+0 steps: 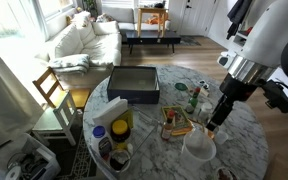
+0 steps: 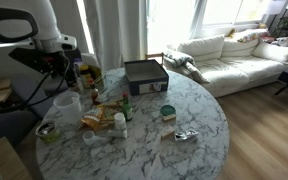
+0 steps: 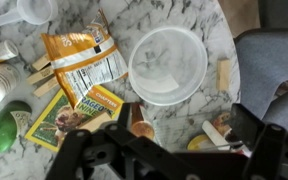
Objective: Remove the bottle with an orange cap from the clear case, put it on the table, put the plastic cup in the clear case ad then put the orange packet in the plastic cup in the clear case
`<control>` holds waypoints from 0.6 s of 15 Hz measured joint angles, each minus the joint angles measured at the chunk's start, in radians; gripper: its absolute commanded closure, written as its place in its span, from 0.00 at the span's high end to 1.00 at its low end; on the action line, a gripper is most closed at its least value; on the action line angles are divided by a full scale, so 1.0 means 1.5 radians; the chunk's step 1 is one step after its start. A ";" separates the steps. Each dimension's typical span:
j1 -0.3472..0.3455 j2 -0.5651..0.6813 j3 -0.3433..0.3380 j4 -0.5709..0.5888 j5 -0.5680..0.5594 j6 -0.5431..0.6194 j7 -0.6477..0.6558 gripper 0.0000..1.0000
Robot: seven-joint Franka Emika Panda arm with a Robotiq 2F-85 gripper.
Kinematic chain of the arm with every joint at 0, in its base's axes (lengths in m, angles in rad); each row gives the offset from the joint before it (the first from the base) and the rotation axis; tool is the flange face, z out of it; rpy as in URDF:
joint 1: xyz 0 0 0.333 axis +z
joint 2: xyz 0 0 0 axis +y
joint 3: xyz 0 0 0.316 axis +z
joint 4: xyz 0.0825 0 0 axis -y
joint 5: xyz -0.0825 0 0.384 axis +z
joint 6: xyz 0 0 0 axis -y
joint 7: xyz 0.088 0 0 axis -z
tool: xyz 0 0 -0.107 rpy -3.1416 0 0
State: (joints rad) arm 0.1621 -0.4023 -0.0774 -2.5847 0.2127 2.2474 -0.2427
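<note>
Hovering well above the worktop (image 3: pixel 199 20), at the bottom edge of the wrist view: one claw (image 3: pixel 170 158), released, its two dark fingers (image 3: pixel 84 152) spread wide with nothing gripped between them

Counting one plastic cup (image 3: pixel 168 64) in the upper centre of that view, upright, mouth open, nothing seen inside, standing on bare marble and not in the clear case. Same plastic cup (image 1: pixel 199 149) low and right of centre in an exterior view, near the worktop's edge, just beside the clear case (image 1: pixel 176 124), with the claw (image 1: pixel 215 121) above and beside it

Counting two packets left of the cup in the wrist view: one orange packet (image 3: pixel 79 55) lying flat, and one yellow-green packet (image 3: pixel 69 115) below it, touching it. Unable to tell from above: packets inside the clear case or beside it

Counting one green bottle (image 3: pixel 2 135) at the lower left edge of the wrist view

Counting one dark tray (image 1: pixel 134 84) at upper centre of the worktop in an exterior view, well apart from the cup, and one yellow tub (image 1: pixel 121 128) towards the lower left
</note>
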 measured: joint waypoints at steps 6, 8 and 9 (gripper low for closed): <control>-0.011 0.021 0.050 -0.077 -0.048 0.072 0.019 1.00; -0.014 0.031 0.068 -0.097 -0.072 0.122 0.043 1.00; -0.017 0.037 0.077 -0.106 -0.086 0.146 0.060 1.00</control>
State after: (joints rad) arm 0.1365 -0.3470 0.0384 -2.7433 0.0832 2.4660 -0.1530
